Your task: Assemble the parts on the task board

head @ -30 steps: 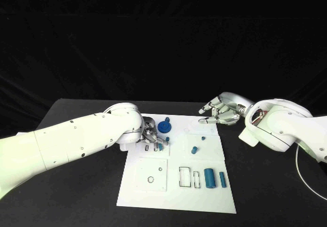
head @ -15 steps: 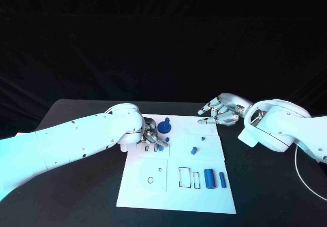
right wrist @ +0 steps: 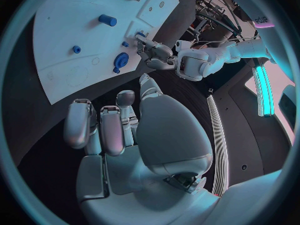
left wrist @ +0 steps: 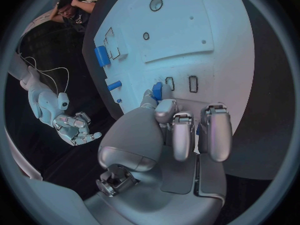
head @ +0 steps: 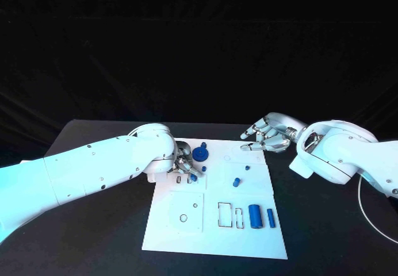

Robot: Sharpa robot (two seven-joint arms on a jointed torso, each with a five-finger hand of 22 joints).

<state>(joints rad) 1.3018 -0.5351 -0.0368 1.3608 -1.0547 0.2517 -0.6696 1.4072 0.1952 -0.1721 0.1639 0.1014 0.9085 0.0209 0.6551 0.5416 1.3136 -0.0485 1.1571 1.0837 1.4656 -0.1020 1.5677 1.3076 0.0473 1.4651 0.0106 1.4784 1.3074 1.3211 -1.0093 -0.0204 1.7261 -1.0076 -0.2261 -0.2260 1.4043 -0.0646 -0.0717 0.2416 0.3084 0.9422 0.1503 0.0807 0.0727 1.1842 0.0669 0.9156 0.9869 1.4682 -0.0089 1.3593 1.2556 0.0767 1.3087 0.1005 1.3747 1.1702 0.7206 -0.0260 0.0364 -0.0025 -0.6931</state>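
The table [head: 91,230] carries the task board [head: 249,236] at its middle, long side running from the near edge toward the far edge. The board is laid flat so that its outlined recesses face up for insertion.

The left hand [head: 186,165] is held low over the board's far left part. In the left wrist view a small blue peg [left wrist: 157,90] is pinched at the fingertips [left wrist: 150,101], just beside two small rectangular slots [left wrist: 181,83]; the peg is judged to be held upright so that it can be lowered into one of them. Whether it already touches the board cannot be told.

The right hand [head: 270,135] is held off the board's far right corner, above the table, fingers loosely spread and nothing held; it is judged to be parked clear of the left arm's work.

A blue gear-like part [head: 200,154] sits near the board's far edge. Toward the near right, a blue cylinder [head: 255,217] and a thinner blue pin [head: 271,218] lie beside empty rectangular outlines [head: 225,214], apparently unplaced. A short blue piece [head: 236,183] and a small blue stud [head: 247,168] lie at mid-board.
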